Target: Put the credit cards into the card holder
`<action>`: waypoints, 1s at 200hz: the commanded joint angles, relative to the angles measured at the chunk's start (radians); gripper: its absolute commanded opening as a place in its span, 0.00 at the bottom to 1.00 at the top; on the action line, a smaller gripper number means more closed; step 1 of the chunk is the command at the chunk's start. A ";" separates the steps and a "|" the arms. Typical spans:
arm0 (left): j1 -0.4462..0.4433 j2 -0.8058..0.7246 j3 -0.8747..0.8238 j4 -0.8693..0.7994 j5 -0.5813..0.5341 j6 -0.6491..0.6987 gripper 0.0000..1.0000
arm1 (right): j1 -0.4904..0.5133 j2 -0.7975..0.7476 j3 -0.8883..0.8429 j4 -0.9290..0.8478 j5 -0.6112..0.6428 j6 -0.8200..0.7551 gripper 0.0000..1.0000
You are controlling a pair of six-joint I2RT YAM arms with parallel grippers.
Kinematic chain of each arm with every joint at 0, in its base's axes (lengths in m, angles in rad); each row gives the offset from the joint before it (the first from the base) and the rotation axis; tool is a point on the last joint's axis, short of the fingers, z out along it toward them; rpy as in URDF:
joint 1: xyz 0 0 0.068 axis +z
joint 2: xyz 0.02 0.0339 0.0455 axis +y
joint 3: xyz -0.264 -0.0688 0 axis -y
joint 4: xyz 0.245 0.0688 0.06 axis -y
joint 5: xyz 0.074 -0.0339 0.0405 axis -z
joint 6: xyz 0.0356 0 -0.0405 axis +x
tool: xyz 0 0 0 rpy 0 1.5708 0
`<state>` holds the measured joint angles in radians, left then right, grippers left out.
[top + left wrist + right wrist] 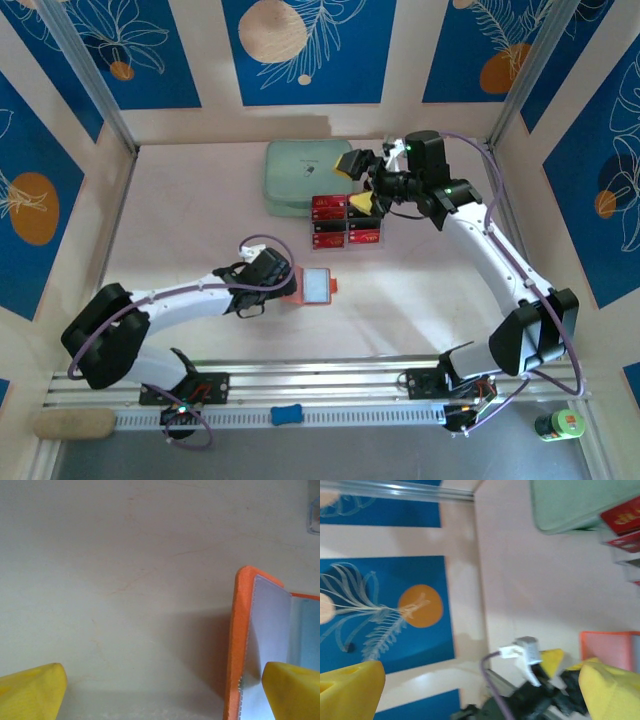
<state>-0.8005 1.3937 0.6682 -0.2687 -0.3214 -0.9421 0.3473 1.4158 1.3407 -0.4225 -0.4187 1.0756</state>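
Low beside the card holder (316,285), left pincer (160,687) gapes — right pincer (356,185), outstretched by credit cards (330,208), apart too.

Top overhead; left wrist close (all share card holder (234,645)).

Found no legible text anywhere. Saw pale markings on credit cards (347,222), too small to read. Noted label on green bottle (559,424), too blurred.

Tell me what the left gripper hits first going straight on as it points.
Most likely the open orange folding card holder: its edge lies just inside one yellow finger of the left gripper. Between the fingers ahead is bare pale table, though depth is unclear.
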 commanded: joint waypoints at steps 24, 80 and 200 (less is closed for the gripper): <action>0.006 0.000 -0.038 0.018 -0.004 -0.016 1.00 | 0.023 0.078 -0.036 -0.235 0.066 -0.381 0.99; 0.006 0.047 -0.038 0.032 0.005 0.044 1.00 | 0.117 0.220 0.007 -0.327 0.279 -0.640 0.83; 0.006 0.048 -0.049 0.080 0.032 0.113 1.00 | 0.293 0.577 0.365 -0.429 0.508 -0.838 0.66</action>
<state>-0.8005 1.4357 0.6292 -0.2390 -0.3145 -0.8543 0.6159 1.9339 1.6226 -0.8284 0.1043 0.2386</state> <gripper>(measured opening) 0.997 0.678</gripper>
